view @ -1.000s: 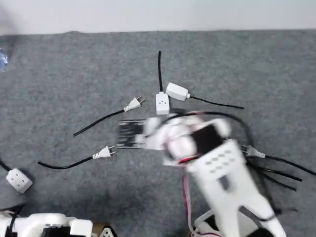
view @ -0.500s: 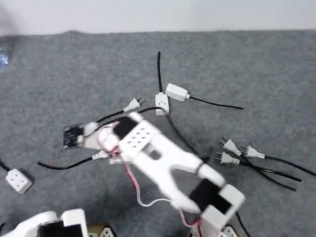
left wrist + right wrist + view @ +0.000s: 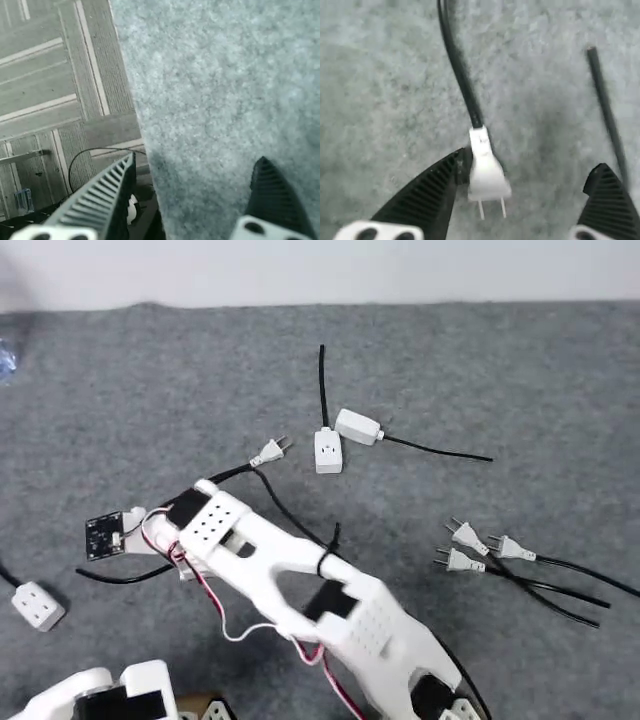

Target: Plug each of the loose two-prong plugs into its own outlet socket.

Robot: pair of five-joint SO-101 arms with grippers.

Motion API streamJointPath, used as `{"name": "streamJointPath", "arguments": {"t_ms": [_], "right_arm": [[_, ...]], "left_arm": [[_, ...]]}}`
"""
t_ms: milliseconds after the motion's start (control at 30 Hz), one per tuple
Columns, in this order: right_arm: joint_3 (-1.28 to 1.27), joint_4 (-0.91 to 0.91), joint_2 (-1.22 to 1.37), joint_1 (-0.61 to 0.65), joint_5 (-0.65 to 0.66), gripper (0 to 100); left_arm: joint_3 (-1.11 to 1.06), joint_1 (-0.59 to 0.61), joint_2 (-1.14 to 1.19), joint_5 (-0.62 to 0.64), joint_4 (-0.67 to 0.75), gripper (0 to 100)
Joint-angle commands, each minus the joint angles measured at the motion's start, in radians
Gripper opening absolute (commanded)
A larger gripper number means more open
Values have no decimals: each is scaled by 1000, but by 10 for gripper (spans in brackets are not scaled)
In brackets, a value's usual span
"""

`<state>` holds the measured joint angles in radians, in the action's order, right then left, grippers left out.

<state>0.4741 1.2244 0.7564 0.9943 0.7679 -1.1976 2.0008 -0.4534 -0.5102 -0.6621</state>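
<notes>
Swinging leftward since a second ago, the right arm (image 3: 290, 570) has left the middle of the grey mat (image 3: 480, 370) and now stretches to its near left part, covering the plug that lay in the open there. The right gripper (image 3: 530, 167) is spread wide over that white two-prong plug (image 3: 485, 172). One finger (image 3: 440, 185) touches the plug's side, and the other stands well apart. The plug lies flat with its black cable (image 3: 460, 65) running away from it. The left gripper (image 3: 196, 162), also parted, hangs over the mat's edge and holds nothing. Two outlet sockets (image 3: 328, 450) sit at the far middle with another plug (image 3: 270, 450) just to their left. Three plugs (image 3: 465, 535) lie together at the right, and a third socket (image 3: 38, 605) lies at the near left.
</notes>
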Motion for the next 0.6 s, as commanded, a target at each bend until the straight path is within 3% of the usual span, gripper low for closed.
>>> {"name": "streamJointPath", "arguments": {"t_ms": [0,133,267,367,433,567], "right_arm": [[201,107,105,2,-6,372],[370,240,245,-16,-3,325],[560,361,341,-24,-2,0],[664,466,397,-33,5,76],[726,547,424,-38,48,6],[756,578,415,-101,49,8]], "left_arm": [[19,8,-9,6,-20,345],[16,8,-9,-55,-25,345],[16,8,-5,-69,-23,345],[18,8,-9,-69,-21,345],[21,8,-9,-69,-20,345],[22,8,-9,-71,-20,345]]}}
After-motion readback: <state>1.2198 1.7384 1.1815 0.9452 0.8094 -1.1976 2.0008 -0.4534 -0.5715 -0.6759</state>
